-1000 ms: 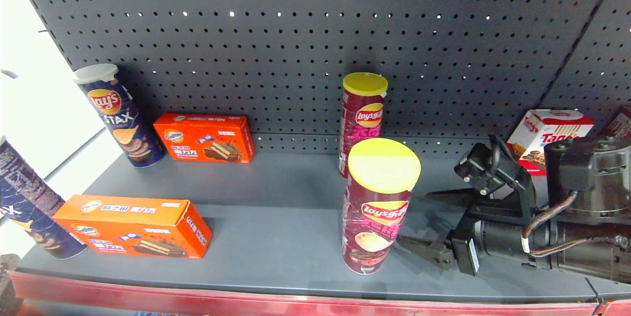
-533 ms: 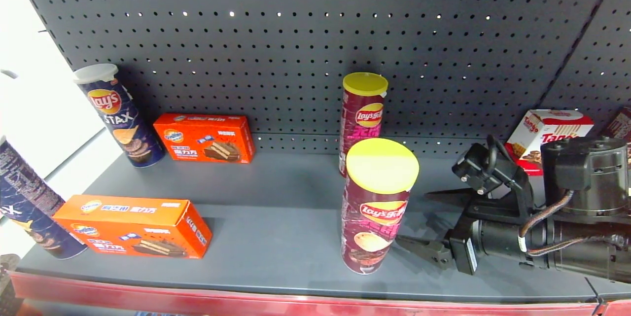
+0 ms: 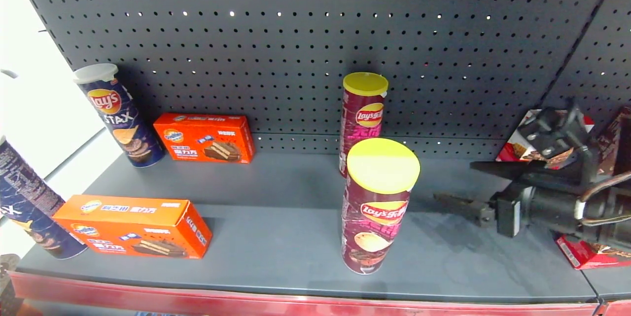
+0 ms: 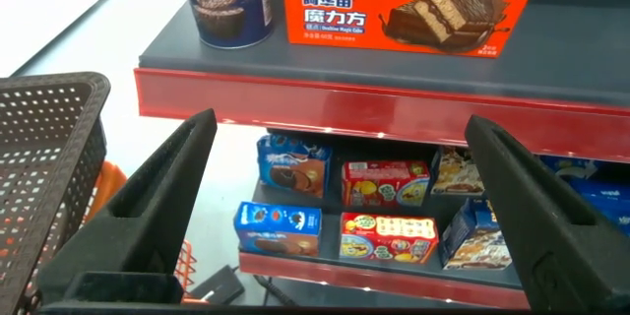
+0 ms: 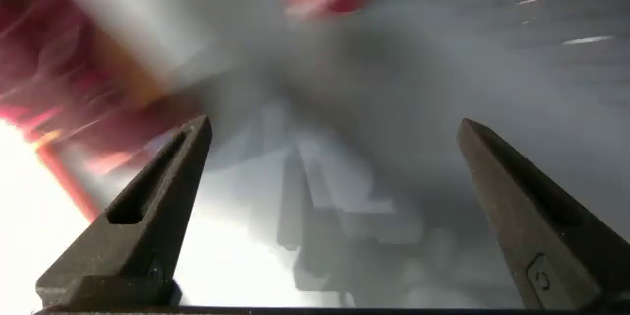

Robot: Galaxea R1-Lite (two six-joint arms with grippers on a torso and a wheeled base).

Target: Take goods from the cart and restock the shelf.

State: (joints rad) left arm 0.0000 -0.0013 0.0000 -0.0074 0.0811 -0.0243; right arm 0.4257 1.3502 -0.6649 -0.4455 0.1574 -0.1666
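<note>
A maroon chips can [image 3: 377, 207] with a yellow lid stands upright near the front of the grey shelf [image 3: 276, 237]. A second one [image 3: 364, 119] stands behind it by the pegboard. My right gripper [image 3: 456, 183] hovers over the shelf to the right of the front can, open, empty and apart from it. The right wrist view is blurred, and the right gripper [image 5: 335, 126] shows spread fingers there. My left gripper [image 4: 340, 123] is open and empty below the shelf's red front edge [image 4: 394, 108], beside the dark mesh cart basket [image 4: 49, 148].
Two blue chips cans [image 3: 118, 114] [image 3: 29, 202] and two orange cake boxes [image 3: 204, 137] [image 3: 133, 226] stand on the shelf's left half. A wafer box [image 3: 517, 143] and a red box [image 3: 586, 254] lie behind and under my right arm. Lower shelves hold biscuit packs [image 4: 384, 236].
My right gripper has pulled back to the right and slightly up, away from the front maroon can. The can stays upright in place.
</note>
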